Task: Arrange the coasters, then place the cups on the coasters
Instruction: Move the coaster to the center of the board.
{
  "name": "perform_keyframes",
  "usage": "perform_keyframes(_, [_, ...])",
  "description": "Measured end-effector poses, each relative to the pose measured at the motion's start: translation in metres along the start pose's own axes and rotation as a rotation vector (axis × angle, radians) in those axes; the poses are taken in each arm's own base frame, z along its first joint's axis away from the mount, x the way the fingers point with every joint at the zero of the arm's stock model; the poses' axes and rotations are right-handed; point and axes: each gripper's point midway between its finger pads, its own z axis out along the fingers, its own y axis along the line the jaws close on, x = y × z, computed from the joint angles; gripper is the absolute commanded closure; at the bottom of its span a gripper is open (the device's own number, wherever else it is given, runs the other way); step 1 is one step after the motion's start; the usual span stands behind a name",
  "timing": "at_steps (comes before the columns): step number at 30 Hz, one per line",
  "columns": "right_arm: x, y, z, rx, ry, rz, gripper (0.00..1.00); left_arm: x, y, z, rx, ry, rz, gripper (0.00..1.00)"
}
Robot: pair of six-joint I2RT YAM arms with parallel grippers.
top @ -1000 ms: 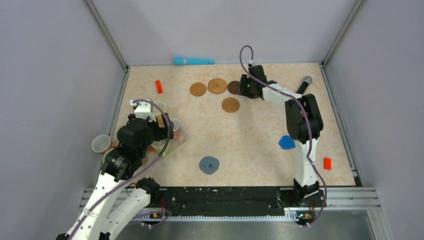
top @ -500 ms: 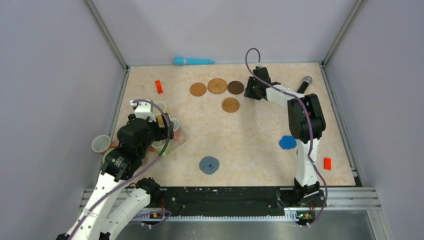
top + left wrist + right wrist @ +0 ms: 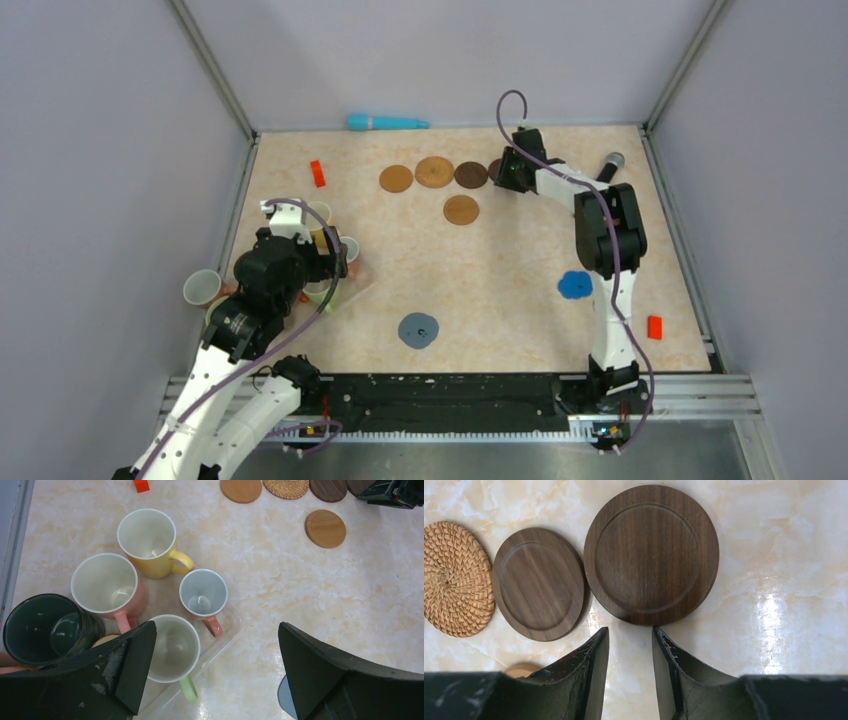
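Coasters (image 3: 435,172) sit in a row at 12 o'clock. Right gripper (image 3: 629,630) hangs there, narrow, empty. Left gripper (image 3: 216,630) is wide above cups (image 3: 103,582) at 9 o'clock.

1. Seven coasters (image 3: 461,209) showed: two tan, one woven, two dark brown, one bright blue scalloped and one grey-blue.
2. Seven cups (image 3: 147,542) could be counted: five bunched together and a cream and a yellow-green cup apart. The arm may have hidden more.
3. Two red blocks (image 3: 317,173) lay there.
4. There was one microphone (image 3: 608,167).
5. There was one turquoise tube (image 3: 387,123).
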Motion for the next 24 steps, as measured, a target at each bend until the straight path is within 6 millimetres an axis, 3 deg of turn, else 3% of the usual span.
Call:
perform_keyframes(11, [-0.005,-0.002,0.005,0.025,-0.001,-0.008,0.64,0.000,0.001,0.000,-0.007,-0.002,0.000,0.03])
perform_keyframes(21, [0.009,0.016,0.000,-0.058,0.011,-0.001,0.65,0.000,0.001,0.000,-0.007,-0.002,0.000,0.03])
perform_keyframes(24, [0.017,0.032,-0.001,-0.091,0.021,0.004,0.65,0.000,0.001,0.000,-0.007,-0.002,0.000,0.03])
